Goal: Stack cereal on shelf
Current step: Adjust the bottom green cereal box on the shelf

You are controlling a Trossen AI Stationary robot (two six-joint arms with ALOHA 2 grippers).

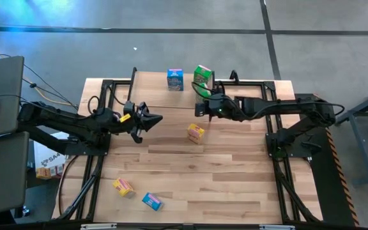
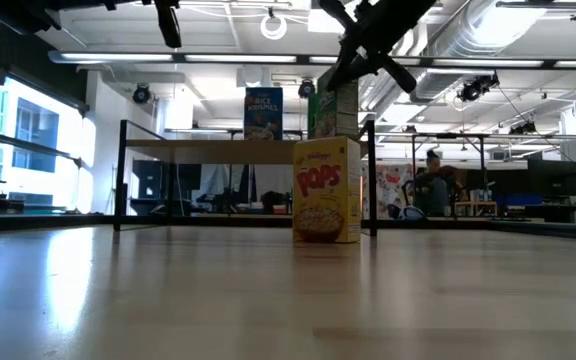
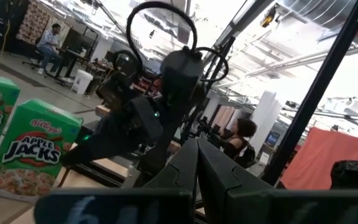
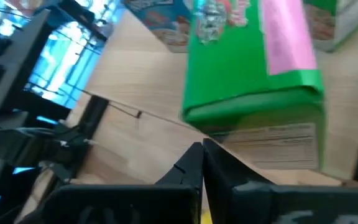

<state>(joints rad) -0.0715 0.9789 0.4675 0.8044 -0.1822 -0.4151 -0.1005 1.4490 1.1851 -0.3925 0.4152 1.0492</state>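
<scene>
Cereal: 2 green, 2 blue, 2 yel.

I'm in an open-plan lab, exposed ceiling ducts above the bench, a seated person at desks beyond it.

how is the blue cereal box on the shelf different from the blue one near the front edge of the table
The blue box on the shelf stands upright on the shelf, beside a green box. The blue box near the front edge lies flat on the tabletop, turned askew, next to a fallen yellow box. Both are small blue cereal boxes.
</scene>
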